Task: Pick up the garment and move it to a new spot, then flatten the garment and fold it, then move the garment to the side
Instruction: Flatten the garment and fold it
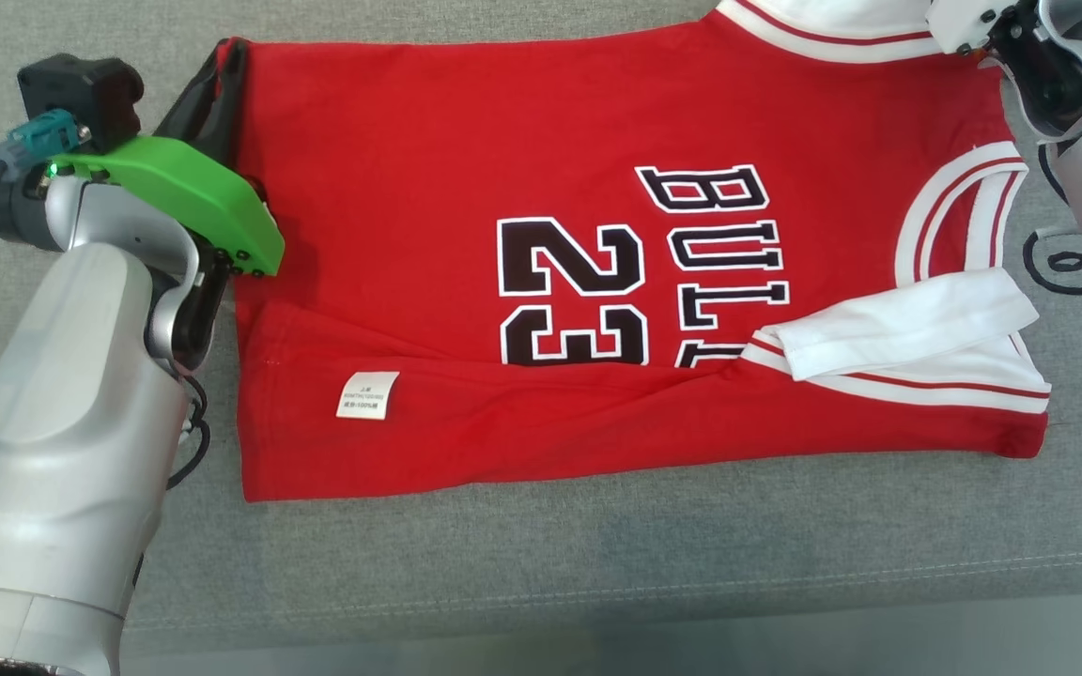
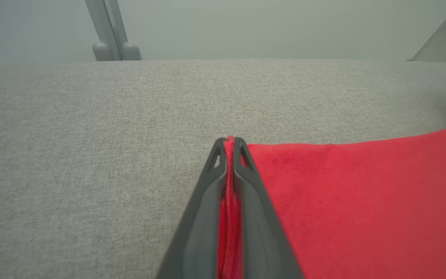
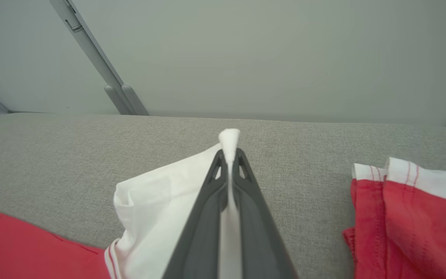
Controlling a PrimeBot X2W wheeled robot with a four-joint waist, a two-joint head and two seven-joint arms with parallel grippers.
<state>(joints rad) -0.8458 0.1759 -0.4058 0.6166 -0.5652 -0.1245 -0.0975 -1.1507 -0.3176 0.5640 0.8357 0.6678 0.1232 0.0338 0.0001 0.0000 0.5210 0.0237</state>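
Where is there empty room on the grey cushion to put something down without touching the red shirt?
Most room: the grey cushion strip between the near edge of the red shirt and the cushion's front seam. Also bare beyond the shirt's far edge. Crowded at the shirt's far corners, where the left gripper and right gripper hold it, jaws shut.

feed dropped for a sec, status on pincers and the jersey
Left pincer shut on jersey hem corner. Right pincer shut on white trim. Jersey on grey cushion, near edge folded over. Nothing in the way.
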